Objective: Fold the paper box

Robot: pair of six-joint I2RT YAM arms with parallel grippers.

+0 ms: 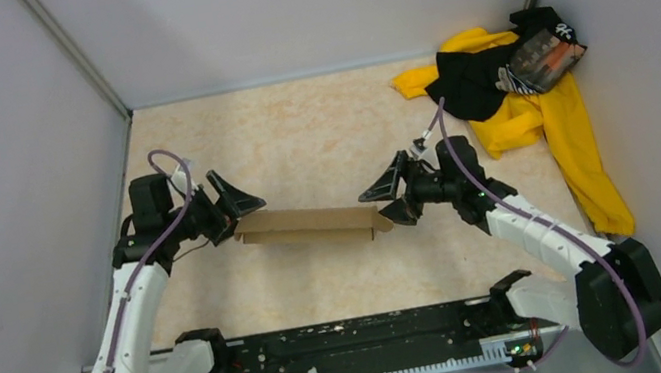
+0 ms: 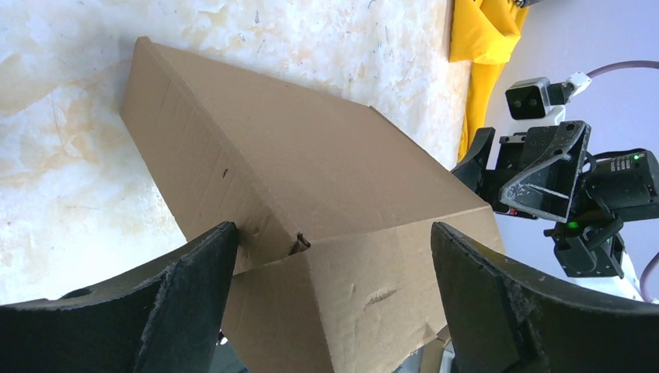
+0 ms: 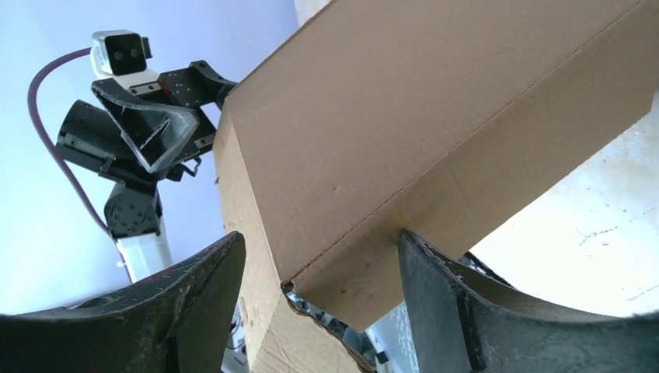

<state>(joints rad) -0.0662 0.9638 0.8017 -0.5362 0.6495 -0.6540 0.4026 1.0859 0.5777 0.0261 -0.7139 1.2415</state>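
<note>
Both arm bases sit low in frame while the left gripper (image 1: 230, 203) and right gripper (image 1: 391, 199), each spread wide, bracket the ends of the paper box (image 1: 313, 224) mid-desk (image 1: 317, 128); uneven pushing could spin or crush it.

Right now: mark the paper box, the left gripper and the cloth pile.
paper box (image 1: 312, 222), top view, middle of its upper face.
left gripper (image 1: 240, 212), top view, midway between its fingertips.
cloth pile (image 1: 568, 128), top view, yellow sleeve part.

Beige marbled tabletop (image 1: 317, 128): paper box (image 1: 312, 223) mid-table, held up between the grippers; yellow-and-black cloth pile (image 1: 535, 101) far right.
</note>
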